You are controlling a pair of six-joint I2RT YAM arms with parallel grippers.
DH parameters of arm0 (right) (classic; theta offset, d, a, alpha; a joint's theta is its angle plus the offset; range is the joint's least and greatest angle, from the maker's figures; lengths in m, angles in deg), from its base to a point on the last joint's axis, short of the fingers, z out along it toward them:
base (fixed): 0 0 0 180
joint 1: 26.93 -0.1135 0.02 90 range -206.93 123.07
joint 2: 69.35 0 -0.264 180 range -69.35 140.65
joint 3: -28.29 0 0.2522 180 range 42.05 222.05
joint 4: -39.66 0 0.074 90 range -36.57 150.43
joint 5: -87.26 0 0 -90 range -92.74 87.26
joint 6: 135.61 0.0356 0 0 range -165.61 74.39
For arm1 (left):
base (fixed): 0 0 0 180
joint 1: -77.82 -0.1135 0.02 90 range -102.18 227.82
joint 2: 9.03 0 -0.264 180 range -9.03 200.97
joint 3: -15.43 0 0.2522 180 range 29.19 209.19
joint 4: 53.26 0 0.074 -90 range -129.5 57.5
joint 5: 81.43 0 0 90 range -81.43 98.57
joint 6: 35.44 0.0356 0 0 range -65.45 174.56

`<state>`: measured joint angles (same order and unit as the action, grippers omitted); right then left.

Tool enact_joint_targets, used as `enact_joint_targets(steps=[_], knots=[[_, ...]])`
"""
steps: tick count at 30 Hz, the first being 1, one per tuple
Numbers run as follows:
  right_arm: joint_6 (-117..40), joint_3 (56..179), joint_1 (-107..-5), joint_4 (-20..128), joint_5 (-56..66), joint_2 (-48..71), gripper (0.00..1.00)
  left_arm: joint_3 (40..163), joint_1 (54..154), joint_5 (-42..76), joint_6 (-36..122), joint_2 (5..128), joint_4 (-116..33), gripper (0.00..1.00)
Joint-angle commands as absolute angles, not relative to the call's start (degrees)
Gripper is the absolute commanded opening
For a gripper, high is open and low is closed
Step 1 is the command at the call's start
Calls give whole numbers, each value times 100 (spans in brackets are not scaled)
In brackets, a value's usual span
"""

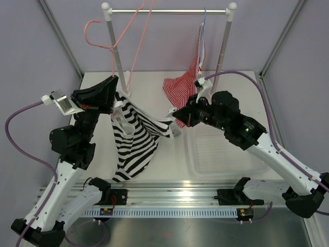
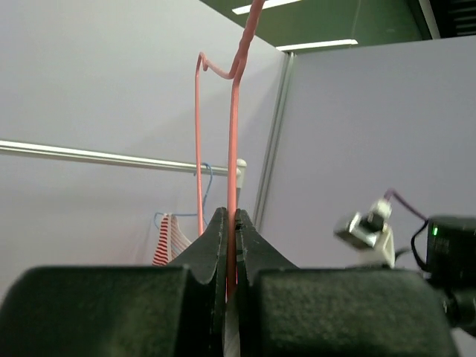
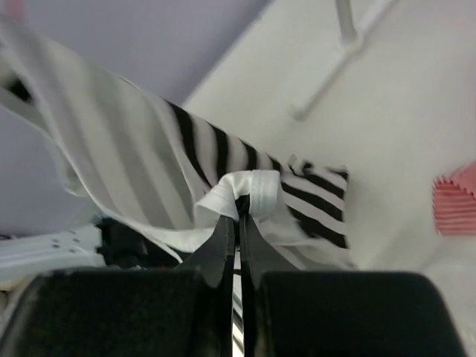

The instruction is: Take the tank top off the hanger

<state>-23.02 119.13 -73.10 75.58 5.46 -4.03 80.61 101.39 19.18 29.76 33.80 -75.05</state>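
The black-and-white striped tank top (image 1: pixel 134 146) hangs between my two grippers, its lower part draping down toward the table. My left gripper (image 1: pixel 119 102) is shut on the pink wire hanger (image 1: pixel 138 49), which rises tilted, with its hook at the upper left. In the left wrist view the hanger wire (image 2: pixel 233 149) runs up from between the closed fingertips of that gripper (image 2: pixel 232 220). My right gripper (image 1: pixel 174 122) is shut on a white-edged strap of the tank top (image 3: pixel 223 152) and holds it out to the right; the pinch by that gripper (image 3: pixel 241 202) shows in the right wrist view.
A clothes rack with a metal rail (image 1: pixel 169 11) stands at the back. A red-and-white finely striped top (image 1: pixel 186 82) hangs from it on a blue hanger (image 1: pixel 203 28). A clear plastic tray (image 1: pixel 226 154) lies on the table at the right, under my right arm.
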Motion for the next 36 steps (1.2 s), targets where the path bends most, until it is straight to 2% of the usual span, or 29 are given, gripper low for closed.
enact_joint_targets(steps=[1,6,11,18,21,27,35,36], knots=[[-2548,11106,-7325,8111,-80,-519,0,8359,10163,1165,3477,3166,-8116,0],[-2513,10674,-7333,8225,-546,-897,0,8421,10163,883,3961,3113,-7993,0],[-2662,11025,-7333,8647,-1039,-1195,0,8368,10163,550,4111,2929,-7774,0],[-2618,11263,-7325,8271,233,-950,0,8246,10163,242,4111,2648,-7298,0],[-2504,11166,-7333,8015,358,-941,0,8306,10163,162,4129,2665,-7071,0],[-2214,11149,-7464,7638,815,-528,0,8834,10163,-65,3681,2463,-5288,0],[-2117,11140,-8071,7294,473,139,0,8842,10163,-462,3425,1365,-2803,0],[-2117,11122,-8115,7233,368,183,2,8886,10163,-557,3434,1329,-2572,0]])
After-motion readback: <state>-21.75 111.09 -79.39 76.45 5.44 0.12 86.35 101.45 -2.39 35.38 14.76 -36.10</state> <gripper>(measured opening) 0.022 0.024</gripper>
